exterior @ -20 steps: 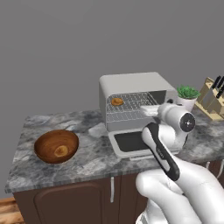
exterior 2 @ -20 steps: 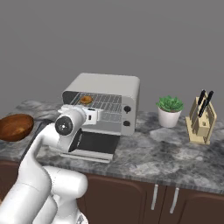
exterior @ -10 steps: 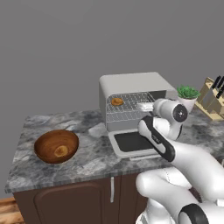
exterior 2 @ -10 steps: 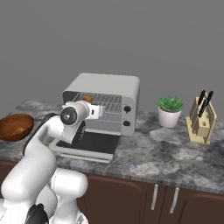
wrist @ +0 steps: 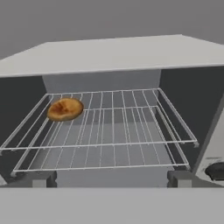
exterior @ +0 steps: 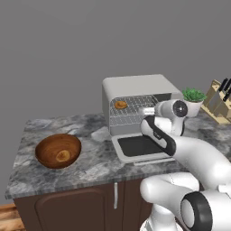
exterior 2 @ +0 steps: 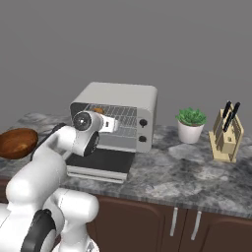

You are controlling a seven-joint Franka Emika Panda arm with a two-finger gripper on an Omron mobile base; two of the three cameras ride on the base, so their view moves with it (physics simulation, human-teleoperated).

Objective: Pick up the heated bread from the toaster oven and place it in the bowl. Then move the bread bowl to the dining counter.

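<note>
- Rises from the base, bends at a dark-jointed elbow and reaches forward at rack height.
- Wrist held level, hand pointing straight ahead.
- Gripper at the front end of the white hand, seen also from the other side.
- Fingertips low in the hand view, set wide apart, nothing between them.
- Jaws spread, holding nothing.
</note>
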